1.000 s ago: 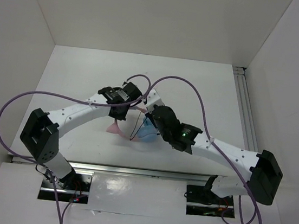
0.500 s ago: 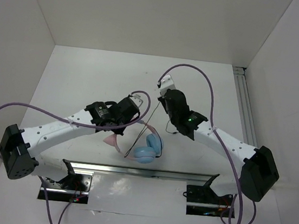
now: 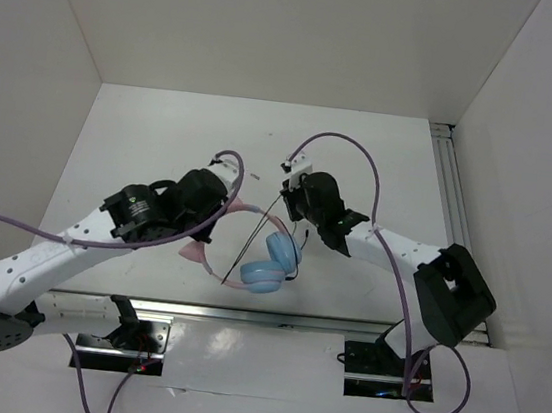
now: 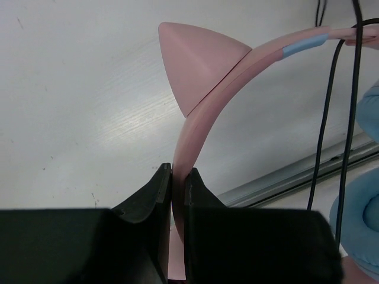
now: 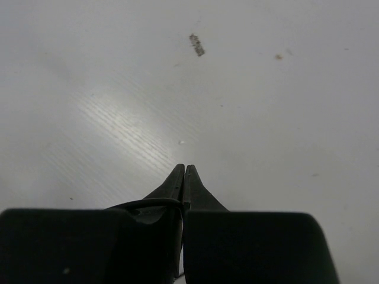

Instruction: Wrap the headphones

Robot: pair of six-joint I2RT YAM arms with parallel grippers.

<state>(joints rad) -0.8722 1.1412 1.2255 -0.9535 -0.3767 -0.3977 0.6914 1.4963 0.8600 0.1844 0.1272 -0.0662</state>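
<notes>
Headphones hang between the two arms, over the front middle of the surface. The left claw is pinched narrow on the pink headband, just below one cat ear. That grip stands the band on edge and lets the blue cups drop toward the near rail; whether they touch the surface cannot be told. The right claw is closed tight, with a thin black line curling across one finger. From above, the cord runs straight from that claw down past the cups, so it seems to grip the cord and draw it taut, ready for a turn round the band. The left arm is raised and folded, elbow out to its own side, wrist turned toward the centre. The right arm is folded, elbow out to its own side, forearm reaching back inward, claw pointing more level than down.
</notes>
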